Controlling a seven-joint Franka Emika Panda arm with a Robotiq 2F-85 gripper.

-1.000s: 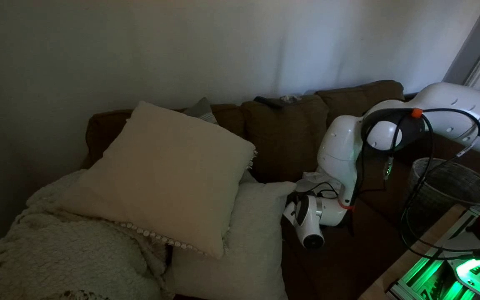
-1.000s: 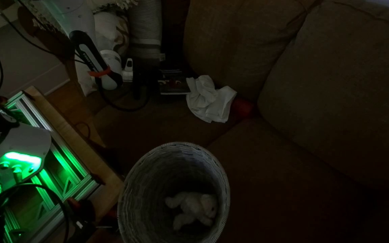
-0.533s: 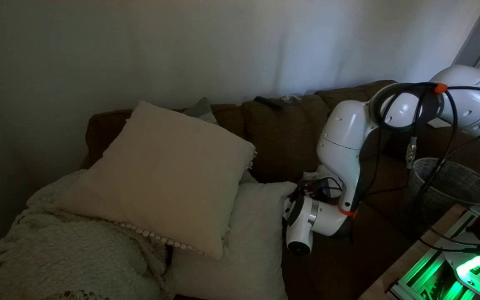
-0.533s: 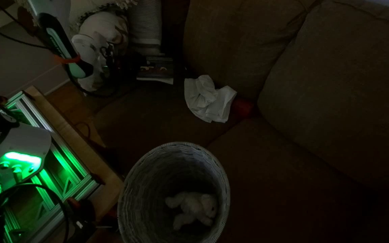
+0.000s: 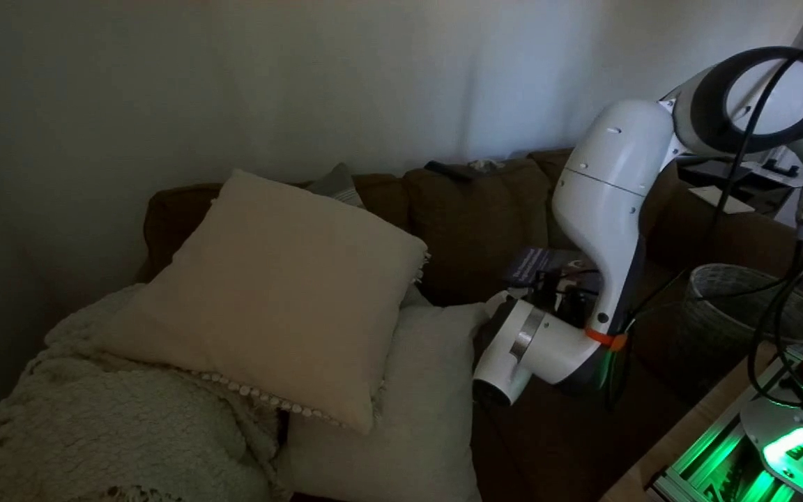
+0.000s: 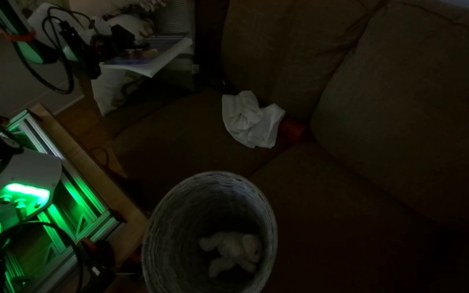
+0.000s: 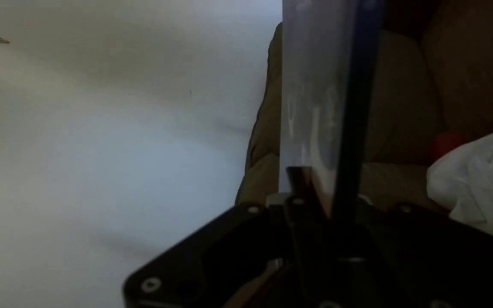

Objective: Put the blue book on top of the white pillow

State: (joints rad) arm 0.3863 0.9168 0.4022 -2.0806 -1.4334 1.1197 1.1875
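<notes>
The blue book shows its blue-purple cover in both exterior views [image 5: 531,265] [image 6: 163,49], raised above the sofa and tilted. In the wrist view the book [image 7: 315,77] is seen at a steep angle, running up from between the fingers. My gripper [image 7: 315,188] is shut on the book's near end; it is dark and partly hidden by the arm in the exterior views. A large cream-white pillow [image 5: 276,300] with a tasselled edge lies tilted on another pale pillow [image 5: 422,411]. The gripper and book are to the right of both pillows in that exterior view.
A wicker basket [image 6: 210,177] with a white plush toy [image 6: 234,250] stands on the sofa [image 6: 340,183]. A crumpled white cloth [image 6: 253,118] and a red object [image 6: 293,129] lie on the seat. A fluffy blanket [image 5: 109,418] is beside the pillows. A wall [image 5: 373,84] rises behind.
My gripper has lifted the book up from the sofa seat and carried it toward the pillow side. The arm's elbow has risen. The pillows, cloth and basket have not moved.
</notes>
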